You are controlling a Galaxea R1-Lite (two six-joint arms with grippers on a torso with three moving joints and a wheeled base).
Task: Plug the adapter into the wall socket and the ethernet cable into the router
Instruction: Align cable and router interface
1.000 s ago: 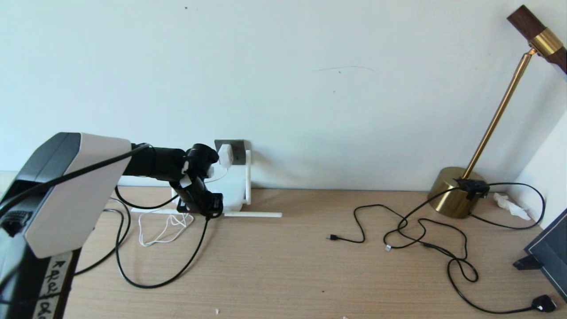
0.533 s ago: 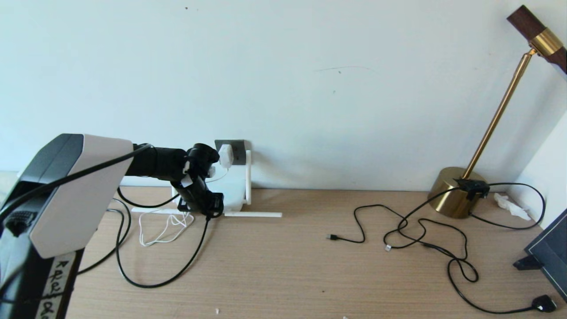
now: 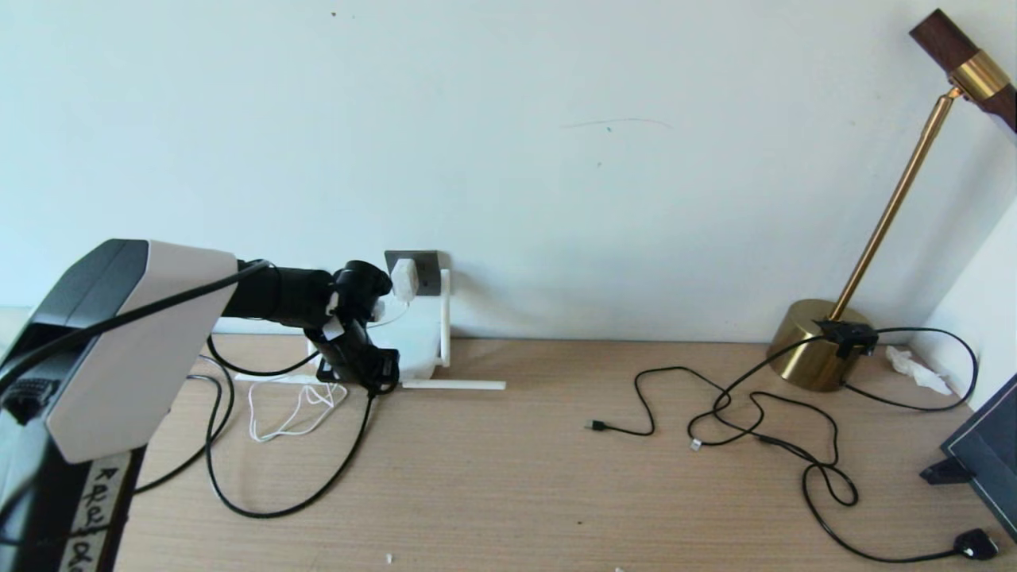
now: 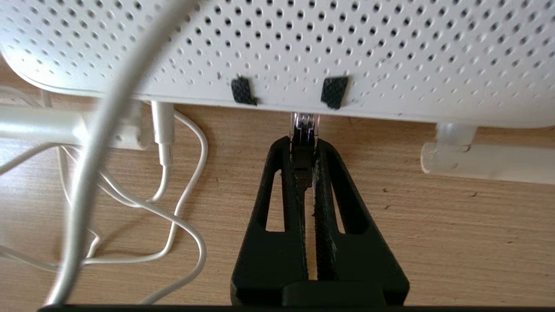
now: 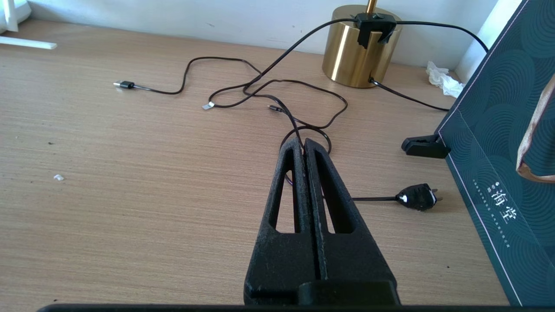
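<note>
1. Nothing shifts vs. the earlier head views: left arm, cords and router sit as before.
2. Left gripper (image 4: 305,143) is clamped on the ethernet cable (image 4: 302,161) just behind its clear plug tip; the tip is at the router (image 4: 390,52) edge, between two small dark tabs. Whether the tip is fully seated cannot be told; the port itself is hidden.
3. In head view the left gripper (image 3: 373,369) sits low at the router (image 3: 417,338), which leans vs. the wall (image 3: 556,159). The cable (image 3: 262,504) loops back over the table (image 3: 516,477).
4. Adapter (image 3: 404,280) is on the socket (image 3: 425,270), so step 1 looks done. Its white cord (image 3: 290,409) lies coiled on the table beside the router.
5. Right gripper (image 5: 305,145) is pressed together, empty, parked over the table near the lamp (image 5: 353,56) and thin black cords (image 5: 260,91).
6. Step in hand, est.: inserting the cable plug into the router port; task is near its end.
7. Next move calls for a straight push along the plug axis, w/ the plug kept square to the port, then release and withdraw w/o dragging the cable. Risk: the leaning router may slide or tip under the push.
</note>
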